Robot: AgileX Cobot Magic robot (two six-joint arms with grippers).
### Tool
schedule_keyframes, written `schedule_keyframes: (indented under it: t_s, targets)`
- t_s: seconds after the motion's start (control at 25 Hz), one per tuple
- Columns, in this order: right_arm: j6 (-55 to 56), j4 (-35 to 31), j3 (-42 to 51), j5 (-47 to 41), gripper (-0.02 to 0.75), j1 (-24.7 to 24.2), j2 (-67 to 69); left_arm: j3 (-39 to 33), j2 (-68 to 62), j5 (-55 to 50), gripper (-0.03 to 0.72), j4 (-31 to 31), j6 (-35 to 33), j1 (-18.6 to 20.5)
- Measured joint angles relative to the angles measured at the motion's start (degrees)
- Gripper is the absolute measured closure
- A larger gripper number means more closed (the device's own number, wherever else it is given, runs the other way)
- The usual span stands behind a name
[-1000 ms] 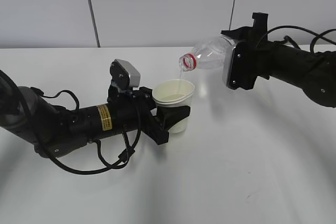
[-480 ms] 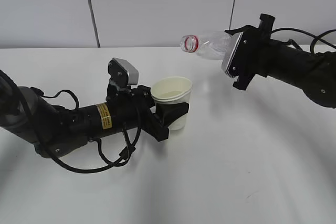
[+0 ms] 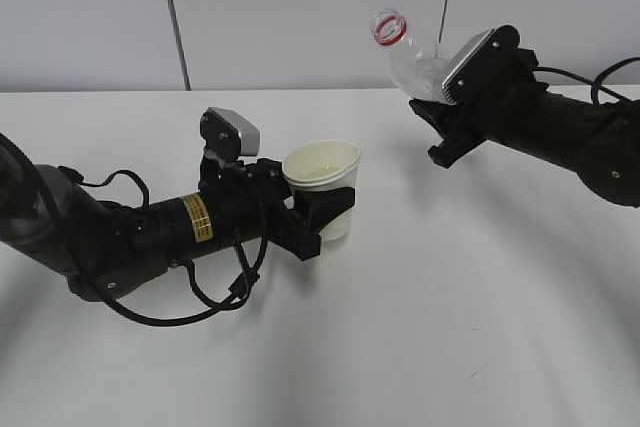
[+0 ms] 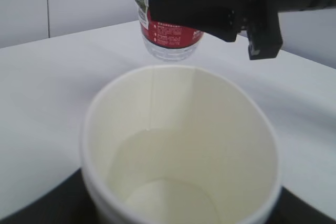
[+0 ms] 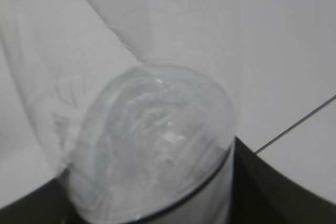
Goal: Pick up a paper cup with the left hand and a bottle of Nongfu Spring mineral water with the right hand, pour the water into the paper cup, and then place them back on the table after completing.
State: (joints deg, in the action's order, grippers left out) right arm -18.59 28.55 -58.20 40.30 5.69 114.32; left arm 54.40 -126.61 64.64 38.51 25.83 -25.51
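Note:
My left gripper (image 3: 325,215) is shut on the cream-white paper cup (image 3: 322,179) and holds it upright just above the table (image 3: 450,297). In the left wrist view the paper cup (image 4: 178,145) fills the frame, with clear water (image 4: 173,182) low inside it. My right gripper (image 3: 447,97) is shut on the clear bottle (image 3: 412,55), which tilts mouth-up, its red-ringed open neck (image 3: 388,27) above and right of the cup. Past the cup's rim, the bottle (image 4: 168,32) shows its red label under the black right gripper (image 4: 220,3). The bottle (image 5: 152,150) fills the right wrist view.
A grey panelled wall (image 3: 300,17) stands behind the table. The left arm (image 3: 150,232), with its yellow label and looping cables, lies low across the left of the table. The right arm (image 3: 560,132) reaches in from the right edge.
The right gripper has swung the bottle from a downward pouring tilt to mouth-up; the stream of water has stopped. The cup has shifted slightly left.

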Motion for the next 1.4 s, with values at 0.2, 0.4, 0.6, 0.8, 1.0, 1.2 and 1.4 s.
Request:
schedule_keyframes:
  t_s: [0.2,0.4,0.6,0.8,1.0,1.2,1.4]
  targets:
    - [13.9,0.0,0.0,-0.4,0.342,0.0,0.0,0.0,0.0,0.0,0.293,-0.3,0.0,0.0]
    - [25.9,0.0,0.0,-0.5,0.342,0.0,0.0,0.0,0.0,0.0,0.293,-0.3,0.0,1.4]
    - [32.9,-0.1,0.0,-0.5,0.342,0.0,0.0,0.0,0.0,0.0,0.293,-0.3,0.0,4.6]
    - [37.0,0.0,0.0,-0.4,0.342,0.0,0.0,0.0,0.0,0.0,0.293,-0.3,-0.2,7.9]
    - [37.6,0.0,0.0,0.8,0.342,0.0,0.0,0.0,0.0,-0.6,0.293,-0.3,-2.6,10.9]
    - [38.4,0.0,0.0,0.8,0.342,0.0,0.0,0.0,0.0,-1.8,0.293,-0.6,-6.0,13.3]
    - [38.7,0.0,0.0,0.8,0.342,0.0,0.0,0.0,0.0,-3.5,0.293,-2.2,-7.2,15.6]
